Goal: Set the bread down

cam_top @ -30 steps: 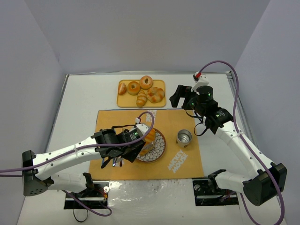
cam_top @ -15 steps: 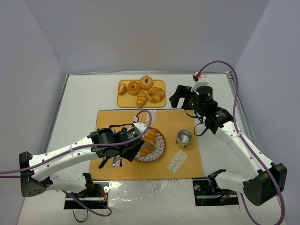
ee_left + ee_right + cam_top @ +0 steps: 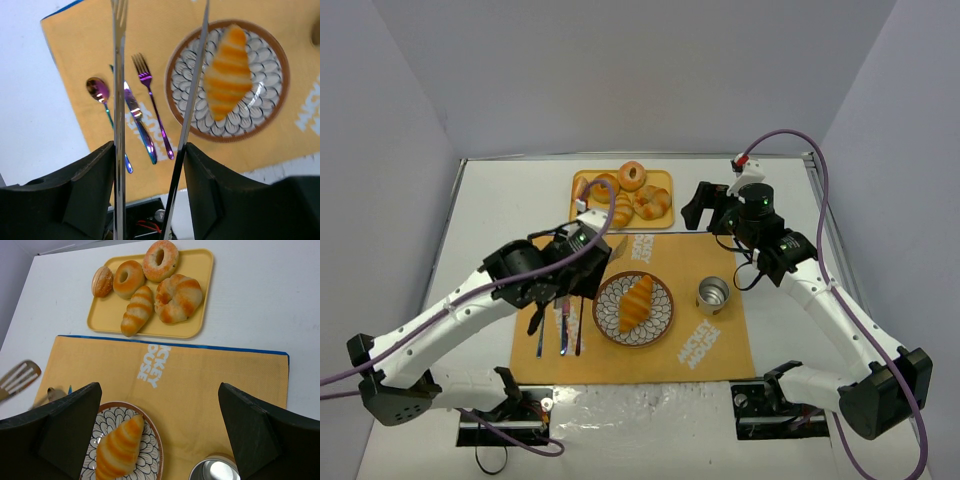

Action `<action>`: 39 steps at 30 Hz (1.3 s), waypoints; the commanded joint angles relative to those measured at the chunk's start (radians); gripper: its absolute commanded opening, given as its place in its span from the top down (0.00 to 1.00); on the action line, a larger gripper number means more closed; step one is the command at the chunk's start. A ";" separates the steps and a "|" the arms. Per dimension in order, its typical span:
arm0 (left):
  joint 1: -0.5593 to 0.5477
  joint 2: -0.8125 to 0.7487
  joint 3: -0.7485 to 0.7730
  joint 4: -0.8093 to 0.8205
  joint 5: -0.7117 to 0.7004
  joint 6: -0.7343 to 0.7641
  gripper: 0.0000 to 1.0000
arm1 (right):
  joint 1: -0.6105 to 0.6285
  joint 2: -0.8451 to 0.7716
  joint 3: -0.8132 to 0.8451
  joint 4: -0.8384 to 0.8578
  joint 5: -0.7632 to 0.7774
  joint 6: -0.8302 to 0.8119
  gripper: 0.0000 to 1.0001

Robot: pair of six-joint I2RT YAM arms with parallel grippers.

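Your holdings at this moment:

1. Bread: the large glossy croissant, striped golden-brown. You have it lying flat across the middle of the plate. Its tapered ends are inside the rim, and nothing grips it.
2. Plate: round, scale-patterned, with a brown rim. It sits on the orange placemat.
3. Left jaws: clenched on a pair of metal tongs and held up over the left part of the placemat, beside the plate. Your tongs' two arms stand apart with nothing between them.
4. Right jaws: released, spread wide and carrying nothing. You will find them raised near the far right corner of the placemat.
5. Cutlery: spoon, knife and fork, with an iridescent purple-blue finish. They lie side by side on the placemat, just left of the plate.
6. Metal cup: upright on the placemat, right of the plate and apart from it.
7. Yellow tray: on the white surface, beyond the far edge of the placemat. You hold on it two ring rolls, a smaller croissant, a twisted roll and a small brown bun.
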 commanded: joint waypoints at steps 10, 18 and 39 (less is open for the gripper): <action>0.611 0.222 0.251 0.202 0.069 0.143 0.51 | 0.007 0.027 0.073 0.049 -0.026 -0.027 0.00; 0.861 0.477 0.372 0.279 0.122 0.117 0.51 | 0.007 0.055 0.074 0.063 -0.042 -0.032 0.00; 1.073 0.931 0.572 0.343 0.194 0.139 0.51 | 0.006 0.079 0.054 0.075 -0.044 -0.059 0.00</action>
